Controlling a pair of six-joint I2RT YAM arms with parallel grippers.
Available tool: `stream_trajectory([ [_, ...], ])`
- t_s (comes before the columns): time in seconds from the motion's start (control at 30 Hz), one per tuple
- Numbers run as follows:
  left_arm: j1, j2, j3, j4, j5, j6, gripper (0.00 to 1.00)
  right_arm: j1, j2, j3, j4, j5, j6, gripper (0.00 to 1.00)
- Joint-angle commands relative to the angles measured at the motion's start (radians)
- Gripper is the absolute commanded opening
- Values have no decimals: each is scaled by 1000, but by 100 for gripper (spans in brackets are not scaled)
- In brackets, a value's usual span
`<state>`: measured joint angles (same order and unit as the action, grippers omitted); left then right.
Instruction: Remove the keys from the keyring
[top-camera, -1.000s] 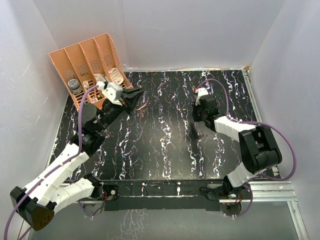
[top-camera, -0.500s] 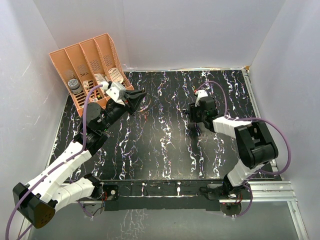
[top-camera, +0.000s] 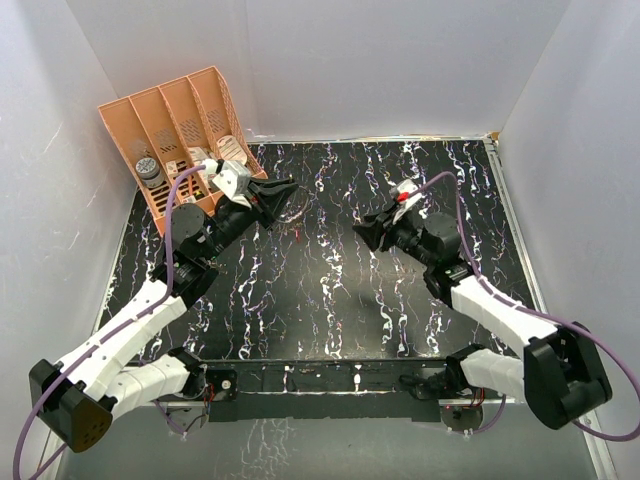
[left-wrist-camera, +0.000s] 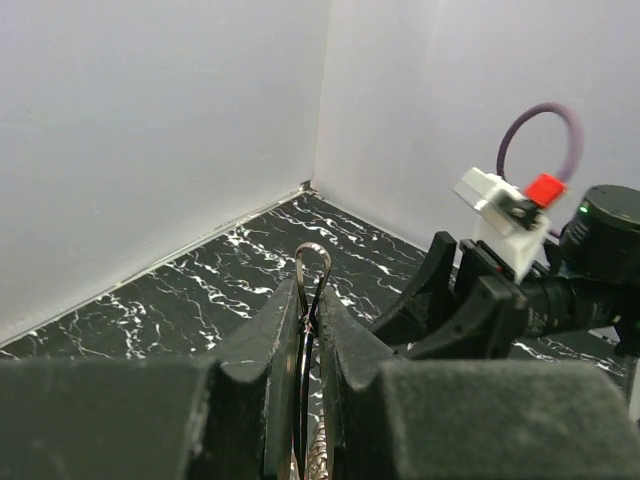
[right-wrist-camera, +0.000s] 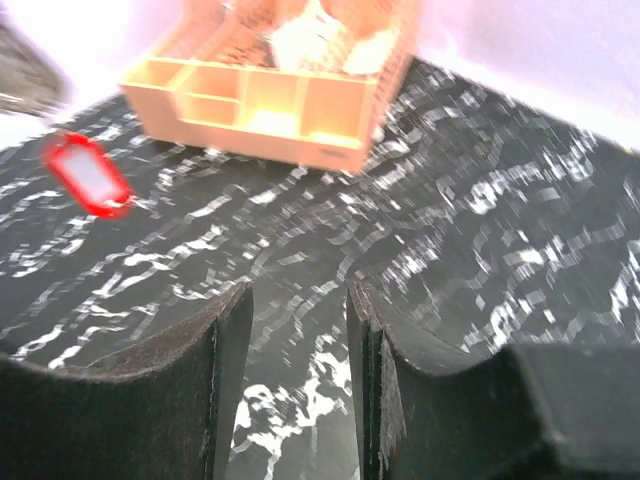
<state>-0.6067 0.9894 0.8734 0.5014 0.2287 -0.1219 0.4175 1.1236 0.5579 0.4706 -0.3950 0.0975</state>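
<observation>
My left gripper (top-camera: 284, 193) is raised above the back left of the table and shut on the keyring (left-wrist-camera: 312, 262). The thin wire loop of the keyring sticks out past the fingertips (left-wrist-camera: 283, 318). The key with the red head (right-wrist-camera: 88, 175) hangs in the air below that gripper, blurred in the right wrist view. The silver keys are hidden or too small to make out. My right gripper (top-camera: 366, 231) is open and empty, raised and pointing left at the left gripper, a short gap away. It also shows in the left wrist view (left-wrist-camera: 452, 300).
An orange divided organizer (top-camera: 170, 130) with small items stands at the back left corner, behind the left gripper, and shows in the right wrist view (right-wrist-camera: 280, 95). The black marbled table (top-camera: 330, 290) is bounded by white walls at the back and sides.
My right arm has lifted off the table and swung left, from pointing down to facing the left gripper. My left gripper has moved slightly right with the keyring.
</observation>
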Motion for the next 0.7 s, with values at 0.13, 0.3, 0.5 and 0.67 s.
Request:
stream_trajectory([
  [0.13, 1, 29, 89, 94, 5, -124, 0, 203, -47, -59, 280, 43, -59, 41],
  [0.3, 2, 58, 118, 102, 14, -149, 0, 297, -1, -41, 307, 101, -110, 39],
  [0.5, 2, 63, 119, 115, 11, -165, 0, 384, 41, -19, 357, 225, -195, 39],
  [0.67, 1, 72, 120, 119, 21, -177, 0, 395, 82, 2, 409, 273, -230, 39],
])
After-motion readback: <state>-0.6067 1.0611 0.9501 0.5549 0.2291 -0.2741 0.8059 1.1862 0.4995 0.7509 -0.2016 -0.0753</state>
